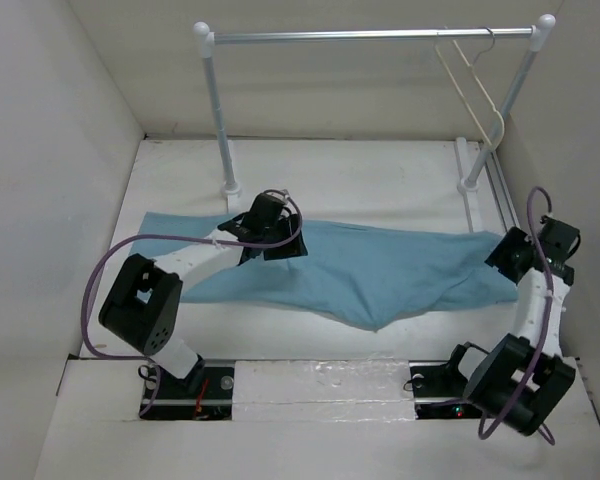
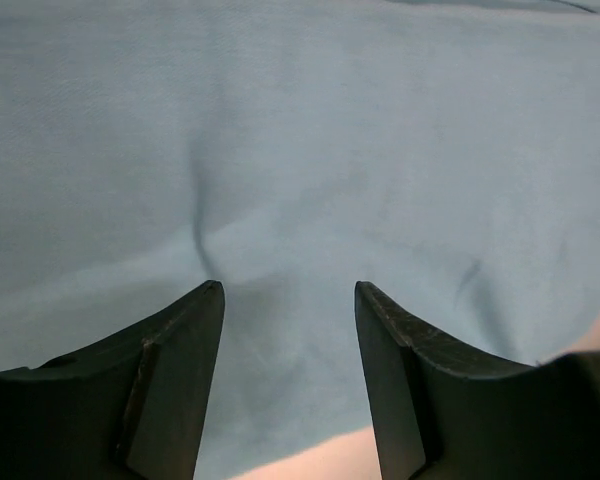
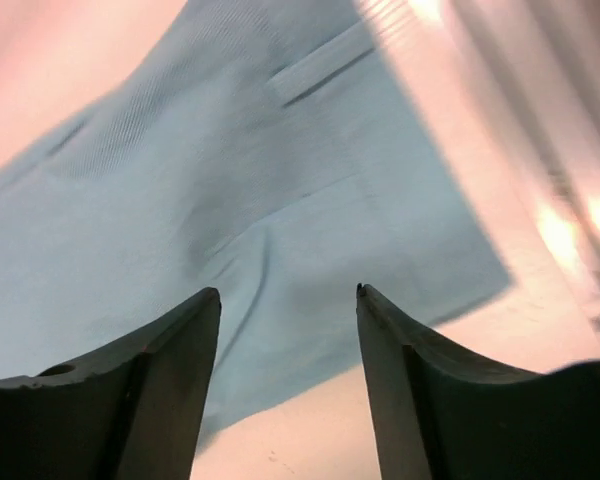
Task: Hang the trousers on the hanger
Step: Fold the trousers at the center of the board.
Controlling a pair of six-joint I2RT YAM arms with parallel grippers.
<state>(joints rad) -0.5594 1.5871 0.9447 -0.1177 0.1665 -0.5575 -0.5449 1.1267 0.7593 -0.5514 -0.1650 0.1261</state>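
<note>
The light blue trousers (image 1: 370, 265) lie spread flat across the table from left to right. The cream hanger (image 1: 477, 92) hangs by its hook from the right end of the silver rail. My left gripper (image 1: 275, 243) is open, low over the left part of the trousers; the cloth (image 2: 300, 170) fills its view between the fingers. My right gripper (image 1: 502, 255) is open at the trousers' right end; its view shows the cloth edge (image 3: 280, 230) and bare table between the fingers. Neither gripper holds anything.
The silver rail (image 1: 370, 35) on two white posts (image 1: 218, 110) spans the back of the table. White walls close in left, back and right. A metal track (image 1: 495, 190) runs along the right side near the right post.
</note>
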